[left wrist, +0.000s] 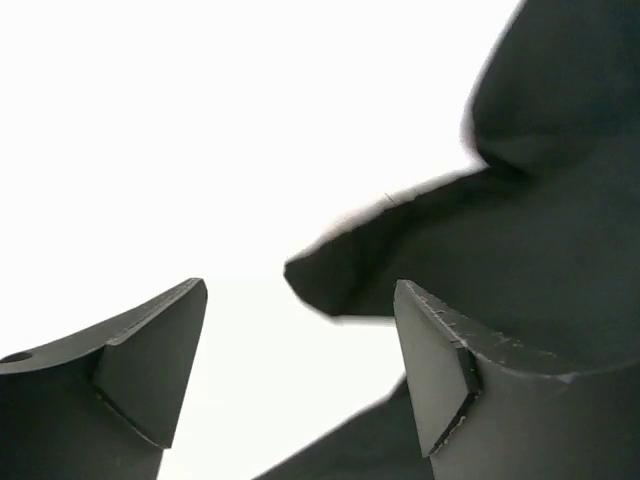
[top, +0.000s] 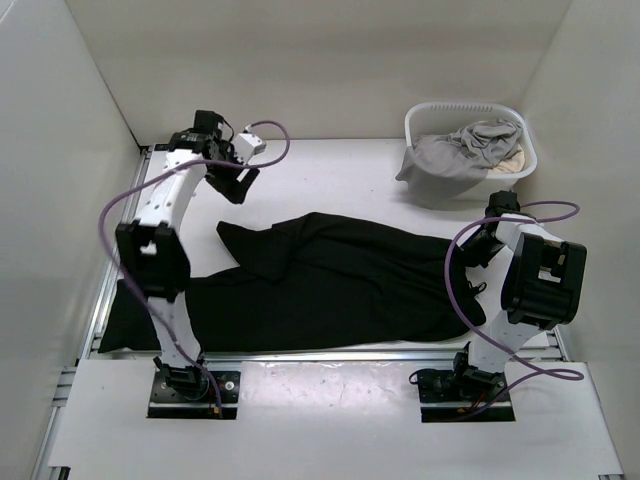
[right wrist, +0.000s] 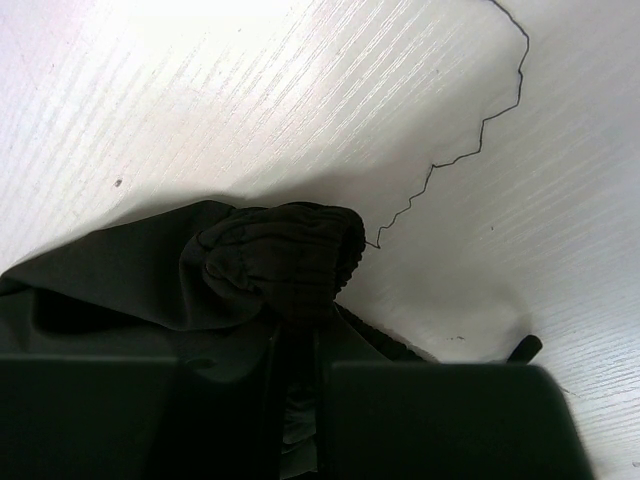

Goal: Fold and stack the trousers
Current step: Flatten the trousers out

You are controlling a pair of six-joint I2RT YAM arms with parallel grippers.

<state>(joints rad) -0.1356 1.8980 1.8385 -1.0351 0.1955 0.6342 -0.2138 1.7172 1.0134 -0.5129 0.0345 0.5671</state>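
Top external view: the trousers (top: 340, 285) lie spread across the worktop (top: 330, 170). Their long axis runs left to right, and the left part splits into a far end and a near end.
Left hand (top: 240, 182): spread wide with nothing between the fingers. It hovers just beyond the far-left end, so the cloth lies to its near-right.
Left wrist view: a dark fold tip shows ahead of the spread fingers (left wrist: 150, 370), apart from them.
Right hand (top: 478, 248): narrow, pinched on the trousers at a gathered elastic edge (right wrist: 285, 255) on the right end. A thin dark thread (right wrist: 470, 150) trails on the worktop.
Nearer arm: the left arm for the left ends, the right arm for the right end.
Coming move, as a judgement: the left hand likely needs to drop toward the near-right onto that far-left end.
Laundry basket (top: 462, 104): far right, holding a grey garment (top: 450, 160), apart from the trousers.
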